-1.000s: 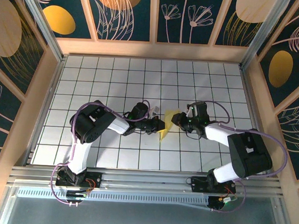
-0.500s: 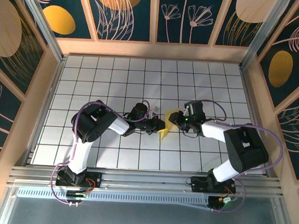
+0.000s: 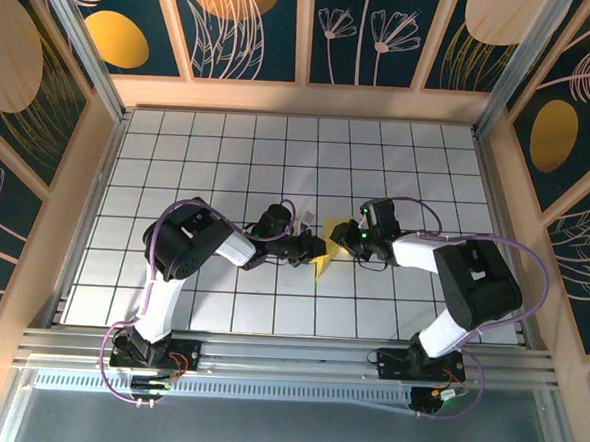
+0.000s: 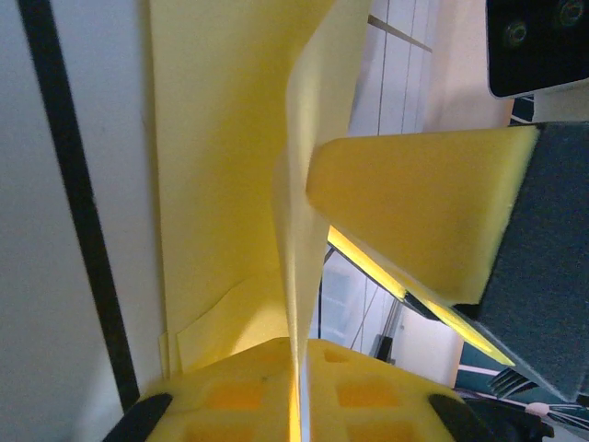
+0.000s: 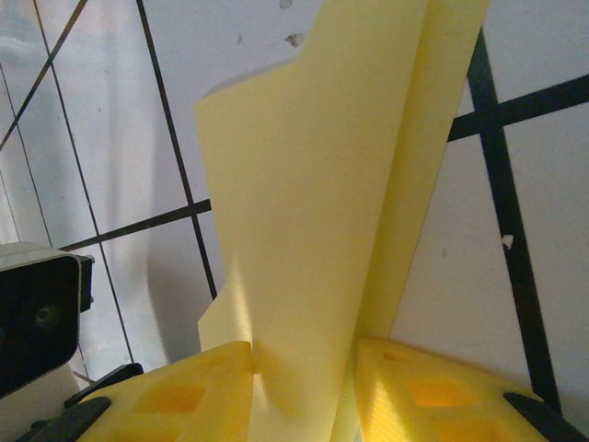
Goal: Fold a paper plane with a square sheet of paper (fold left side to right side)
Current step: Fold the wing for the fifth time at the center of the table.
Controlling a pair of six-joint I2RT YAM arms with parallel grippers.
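The square sheet of paper [image 3: 322, 263] sits mid-table, folded, with one flap standing up between my two grippers. My left gripper [image 3: 310, 250] reaches it from the left. In the left wrist view its yellow pads [image 4: 230, 396] are pressed almost together on the lower edge of the raised flap [image 4: 308, 184]. My right gripper [image 3: 347, 238] reaches from the right and stands open. Its pads [image 5: 184, 391] straddle the pale yellow flap [image 5: 313, 184], which touches the left pad and leaves a gap to the right one. One right finger pad [image 4: 414, 212] leans on the flap's far side.
The white grid table [image 3: 229, 157] stretches on all sides of the paper. Wooden walls with dark painted panels [image 3: 247, 28] close the back and sides. A metal rail [image 3: 287, 356] carries both arm bases at the near edge.
My right gripper has slid left, closer to the paper and to the left gripper, and its arm has swung in behind it. The left arm has held its place.
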